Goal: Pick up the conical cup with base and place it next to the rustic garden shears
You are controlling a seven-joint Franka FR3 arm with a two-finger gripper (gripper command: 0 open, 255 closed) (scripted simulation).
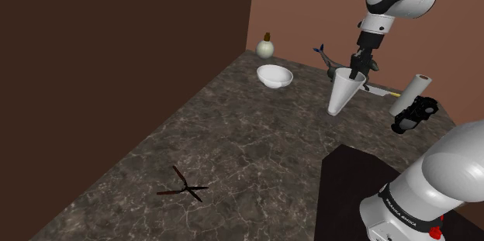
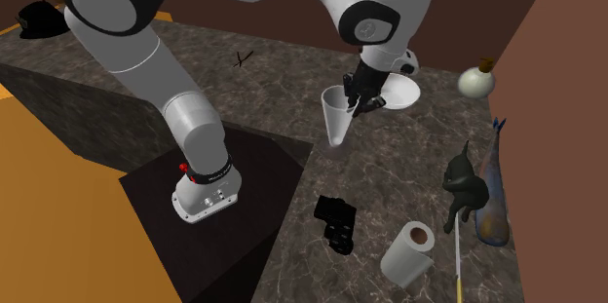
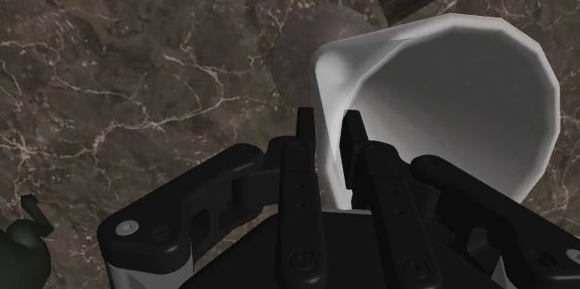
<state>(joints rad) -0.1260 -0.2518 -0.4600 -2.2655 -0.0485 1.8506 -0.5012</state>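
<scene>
The all-black two-finger gripper [image 3: 329, 131] clenches the thin wall of a plain white, wide-mouthed conical cup [image 3: 465, 92] at its rim, one finger inside and one outside. The cup stands on the dark veined stone counter [image 1: 233, 135] towards the shoulder view's upper right, well apart from the dark brown, open-bladed garden shears [image 1: 183, 190] nearer that view's lower left. The cup looks light, stiff and smooth, so a rim pinch seems workable, though it could swing or slip on a fast carry.
</scene>
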